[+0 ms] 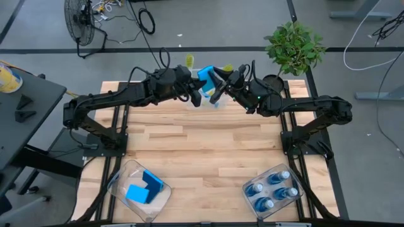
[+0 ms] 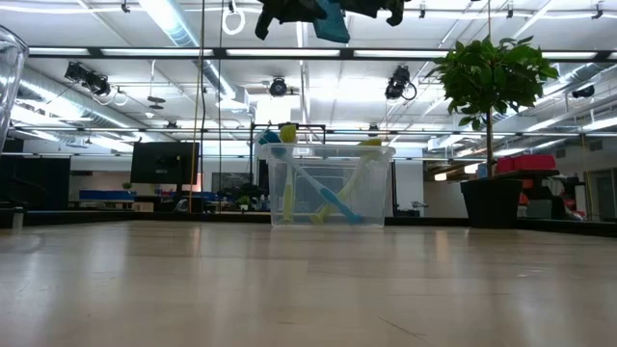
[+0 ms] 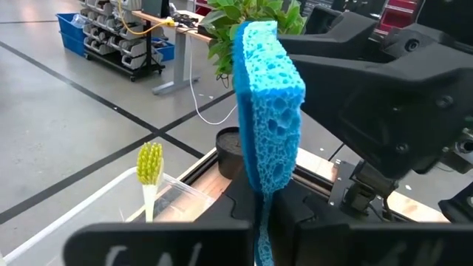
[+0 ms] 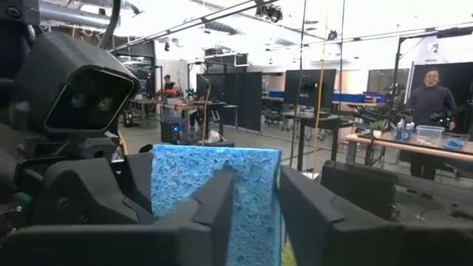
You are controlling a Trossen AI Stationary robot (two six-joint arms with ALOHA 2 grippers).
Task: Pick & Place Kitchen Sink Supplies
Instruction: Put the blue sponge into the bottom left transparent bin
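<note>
A light blue sponge hangs high over the table's far middle, between my two grippers. My left gripper reaches in from the left and is shut on it. My right gripper comes from the right with its fingers a little apart, right in front of the sponge's broad face. Below them a clear bin stands on the table. Yellow-green brushes and a blue brush lean inside it. My left gripper pinches one end of the sponge between its two fingers, one on each broad face. The fingers lie about level and come from the table's left. The sponge is lifted clear, high above the bin. My right gripper: I cannot tell whether its fingers touch the sponge.
A clear bin with blue sponges stands near the front left. Another with blue soap bottles stands near the front right. A potted plant is at the far right corner. The table's middle is bare wood. A person stands in the room beyond.
</note>
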